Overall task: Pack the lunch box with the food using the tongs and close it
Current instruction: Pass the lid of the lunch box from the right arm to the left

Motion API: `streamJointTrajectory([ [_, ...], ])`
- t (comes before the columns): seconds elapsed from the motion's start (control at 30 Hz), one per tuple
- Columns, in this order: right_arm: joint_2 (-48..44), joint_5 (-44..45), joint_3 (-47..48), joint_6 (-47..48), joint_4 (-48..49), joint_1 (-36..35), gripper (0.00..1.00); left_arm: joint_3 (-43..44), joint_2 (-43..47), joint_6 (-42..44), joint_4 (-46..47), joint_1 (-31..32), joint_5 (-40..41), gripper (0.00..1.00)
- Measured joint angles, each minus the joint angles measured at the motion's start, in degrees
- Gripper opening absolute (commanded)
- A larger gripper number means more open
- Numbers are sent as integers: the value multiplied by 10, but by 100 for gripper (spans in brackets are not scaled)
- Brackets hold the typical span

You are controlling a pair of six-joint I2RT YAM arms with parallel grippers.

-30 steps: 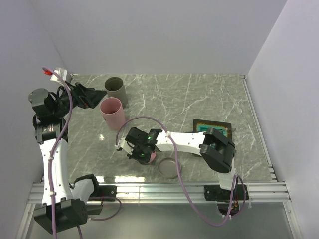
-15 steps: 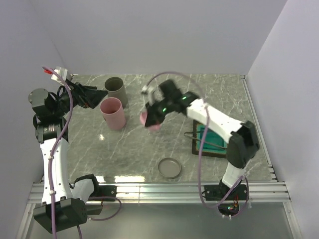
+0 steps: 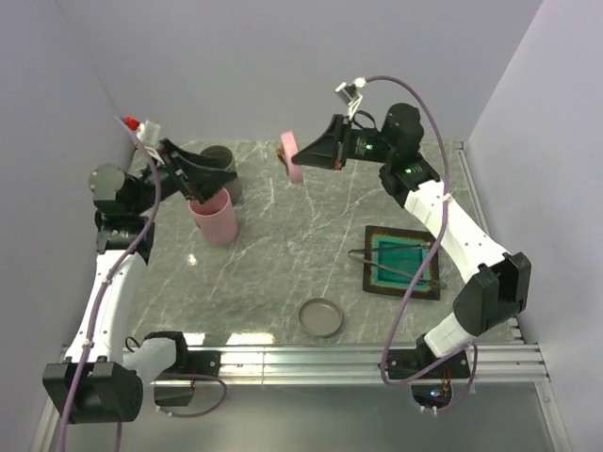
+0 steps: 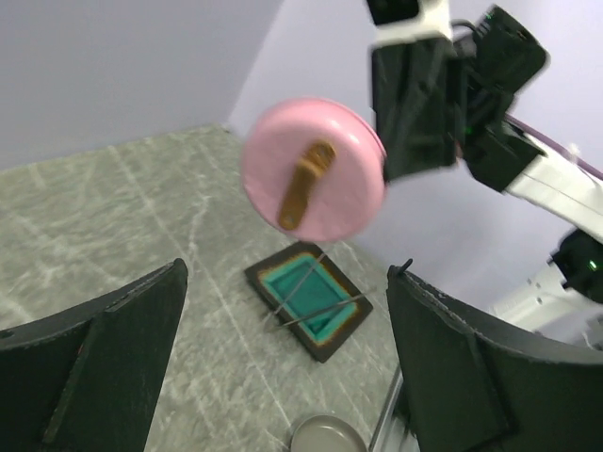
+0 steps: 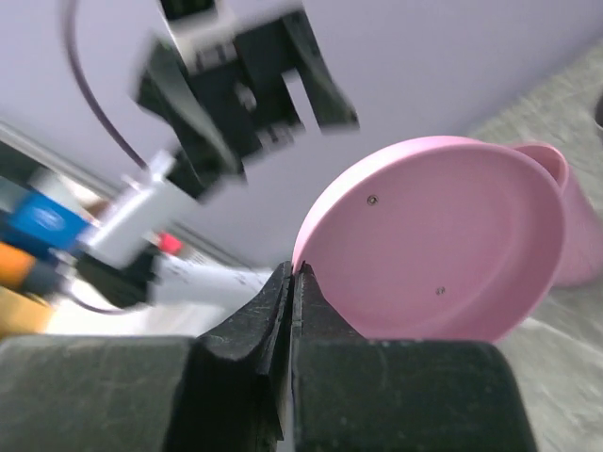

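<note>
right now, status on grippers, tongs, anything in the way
Left gripper open, by pink cup. Right gripper shut on pink lid, held high. Tongs untouched across teal tray. Nothing seen in the way.

From here I see a grey-green marbled table point(image 3: 311, 215) ringed by pale lilac walls point(image 3: 283, 66), an aluminium rail point(image 3: 311, 363) along its near edge, and a dark, teal-floored square tray point(image 3: 402, 231) at right.

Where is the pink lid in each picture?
Top external: pink lid is upper middle, held up in the air.
Left wrist: pink lid is top centre, facing the camera.
Right wrist: pink lid fills the centre right.
Shared landmark: the right gripper pinching its rim.
</note>
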State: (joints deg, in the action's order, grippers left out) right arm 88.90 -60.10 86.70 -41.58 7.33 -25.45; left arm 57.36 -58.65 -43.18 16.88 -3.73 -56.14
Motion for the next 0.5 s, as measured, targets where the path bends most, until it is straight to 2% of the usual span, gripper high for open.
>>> streamJointTrajectory([
  [0.2, 5, -2, -69, -271, 255, 25, 0, -18, -3, 1, 89, 70, 4, 90],
  [0.37, 5, 35, -143, -444, 383, 24, 0, -18, -13, 7, 121, 114, 35, 86],
  [0.43, 5, 51, -162, -498, 417, 25, 0, -17, -22, 6, 131, 131, 49, 81],
  [0.5, 5, 68, -170, -544, 443, 25, 0, -17, -35, 3, 136, 146, 64, 70],
])
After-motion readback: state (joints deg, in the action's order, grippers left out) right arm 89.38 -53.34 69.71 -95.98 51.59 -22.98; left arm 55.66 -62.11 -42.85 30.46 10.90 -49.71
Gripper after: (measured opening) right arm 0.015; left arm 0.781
